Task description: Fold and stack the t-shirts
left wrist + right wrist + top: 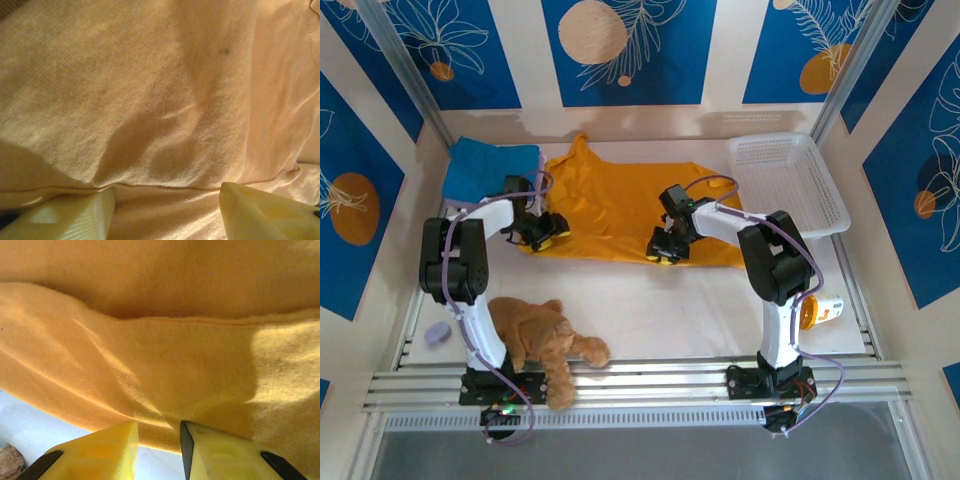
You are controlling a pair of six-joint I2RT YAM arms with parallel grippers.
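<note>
From the top camera, the mustard-orange t-shirt (610,195) lies spread flat on the table (650,310), from the centre toward 12 o'clock, with one corner poking up toward the back wall. The folded blue t-shirt (490,165) sits at 10 o'clock, touching the orange one's left edge. At 2 o'clock is a white basket (790,180), at 7 o'clock a brown teddy (540,340) by the left arm's base, and at 4 o'clock a small orange cup (820,310) on its side by the right arm. The left pincer (548,232) is down on the orange shirt's near-left corner, and the right pincer (667,250) is down on its near edge, right of centre. The left wrist camera is close over orange cloth: the shirt's hem runs from 9 to 3 o'clock just above the yellow fingers (70,215), which stand wide apart at 7 and 5 o'clock with cloth lying in the gap but nothing pinched. In the right wrist view the fingers stand narrow at 6 o'clock, and the shirt's edge comes right down to their tips, its creases gathering there — whether the cloth is actually nipped I cannot tell. Bare white table shows at 8 o'clock.
</note>
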